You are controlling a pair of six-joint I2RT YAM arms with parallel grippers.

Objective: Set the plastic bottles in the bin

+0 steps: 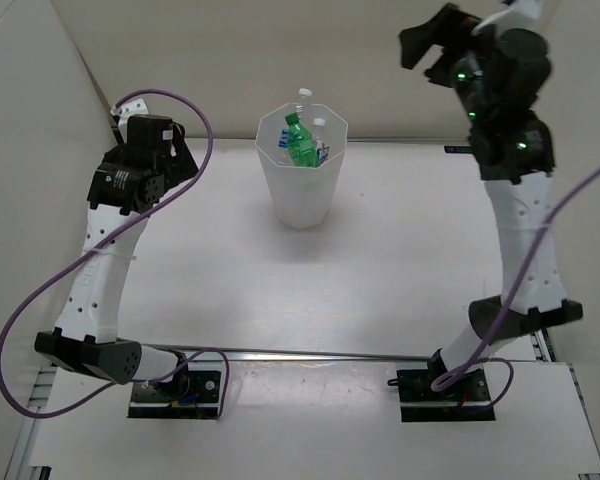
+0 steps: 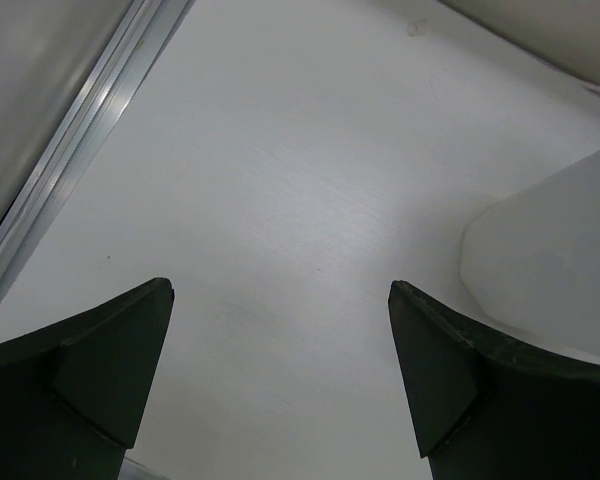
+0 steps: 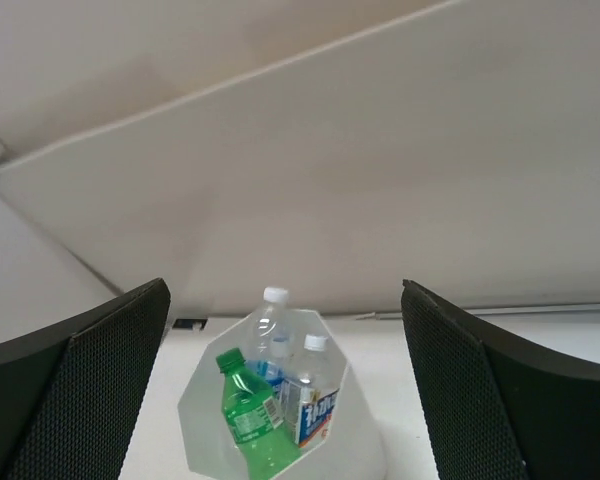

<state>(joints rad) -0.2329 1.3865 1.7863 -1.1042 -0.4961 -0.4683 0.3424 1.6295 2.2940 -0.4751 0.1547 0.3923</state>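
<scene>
The white faceted bin [image 1: 302, 200] stands at the back middle of the table. Inside it stand a green bottle [image 1: 299, 146] and clear bottles with white caps [image 1: 320, 138], necks poking above the rim. The right wrist view shows the bin [image 3: 205, 425] with the green bottle [image 3: 248, 415] and two clear bottles [image 3: 310, 395]. My left gripper [image 1: 180, 140] is open and empty, left of the bin and raised over the table; its view [image 2: 280, 300] shows the bin's wall [image 2: 550, 260]. My right gripper [image 1: 425, 45] is open and empty, raised high to the bin's right; its view [image 3: 285, 295] shows the bin and bottles beyond the fingers, in the gap between them.
White walls enclose the table at the back and left. A metal rail [image 2: 70, 160] runs along the left wall's foot. A metal bar [image 1: 330, 353] crosses the near edge by the arm bases.
</scene>
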